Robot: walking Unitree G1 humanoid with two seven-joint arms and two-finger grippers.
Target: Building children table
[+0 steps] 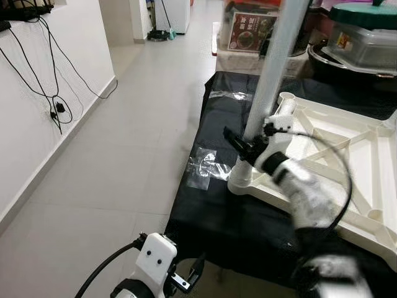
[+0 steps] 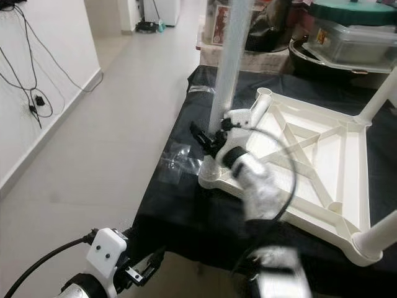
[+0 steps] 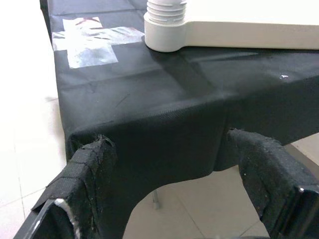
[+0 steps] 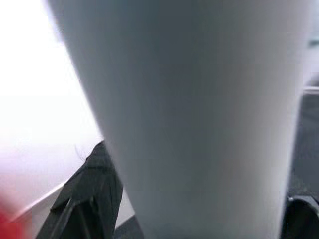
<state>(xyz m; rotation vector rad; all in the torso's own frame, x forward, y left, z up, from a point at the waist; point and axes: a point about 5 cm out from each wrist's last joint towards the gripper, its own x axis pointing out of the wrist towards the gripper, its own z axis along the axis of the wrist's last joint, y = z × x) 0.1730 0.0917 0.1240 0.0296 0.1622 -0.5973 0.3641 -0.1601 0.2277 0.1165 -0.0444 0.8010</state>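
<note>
Head view: right gripper [image 1: 248, 144] clamps a leg [image 1: 273, 68] upright in the corner socket of the upturned tabletop [image 1: 347, 155].
Likely screwing it home; next, twist until seated. Left gripper [image 3: 169, 164] is open at the table's near edge.

Pale tiled floor [image 1: 124, 155]; white wall [image 1: 31, 124] with dangling black cables [image 1: 53, 99].

Silver arms, white wrist housings, looped black cables, black fabric-padded fingers [image 3: 92, 169] on each pincer.

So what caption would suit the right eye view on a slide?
Right gripper clasps a white leg standing in the upturned tabletop.
</note>
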